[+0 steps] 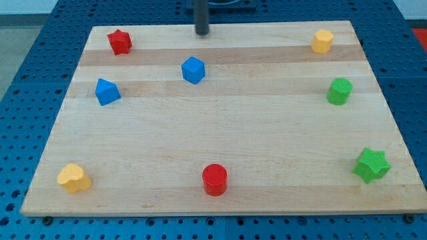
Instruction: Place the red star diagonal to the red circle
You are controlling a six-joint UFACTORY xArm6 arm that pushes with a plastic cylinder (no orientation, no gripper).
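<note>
Wooden desk (220, 133) on blue pegboard. Red star (120, 41) at view's top left; red circle (215, 179) near bottom centre, well apart. My tip (201, 33) at top edge, right of star, above blue cube (193, 70), touching nothing. No claw on rig, nothing held. Approach step, judged: get tip behind star, push down-right toward circle's diagonal, skirting blue blocks.

Red star (120, 41), red circle (215, 179), pale wooden board (220, 133)
</note>
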